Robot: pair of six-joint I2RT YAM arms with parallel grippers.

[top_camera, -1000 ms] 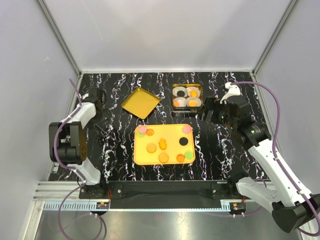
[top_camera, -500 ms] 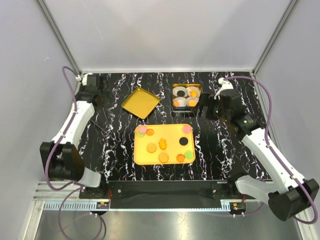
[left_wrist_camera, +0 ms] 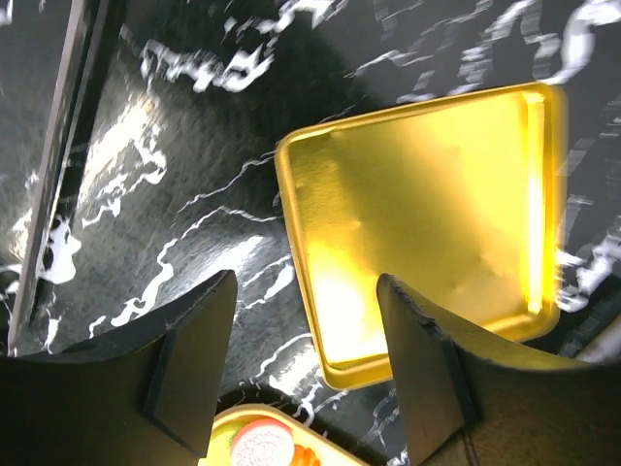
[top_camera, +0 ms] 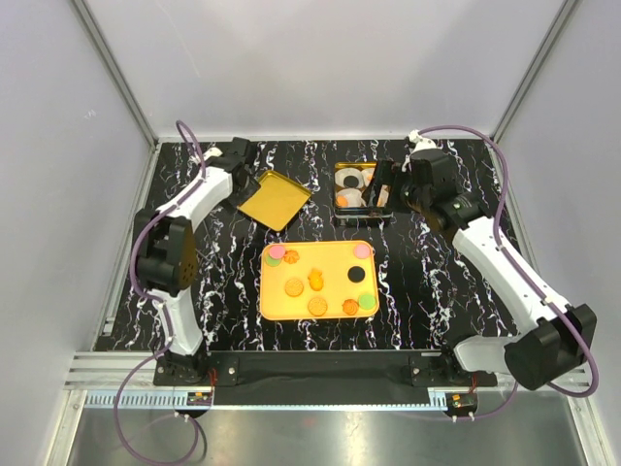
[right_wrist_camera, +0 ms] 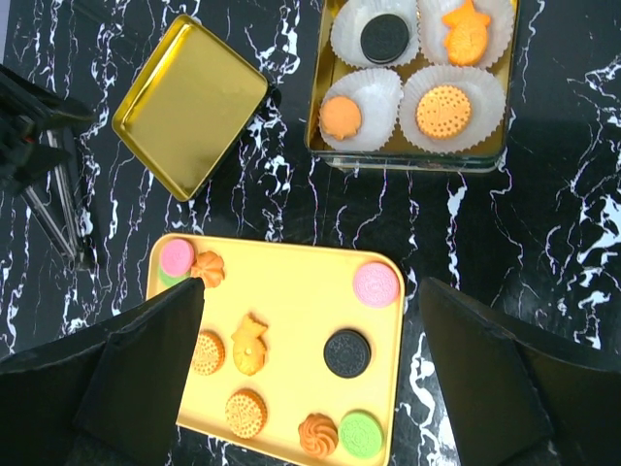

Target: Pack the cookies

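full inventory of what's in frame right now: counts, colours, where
table: one, black with white veining, under everything
tray: one, yellow, middle of the table
loose cookies: ten on the tray; five orange, two pink, two green (one mostly hidden under a pink one), one black
tin: one, gold, beyond the tray
paper cups: four, white, inside the tin
packed cookies: four, three orange and one black, one per cup
lid: one, gold, flat on the table left of the tin
left claw: one, black, open, over the lid's edge
right claw: one, black, open wide, empty, by the tin
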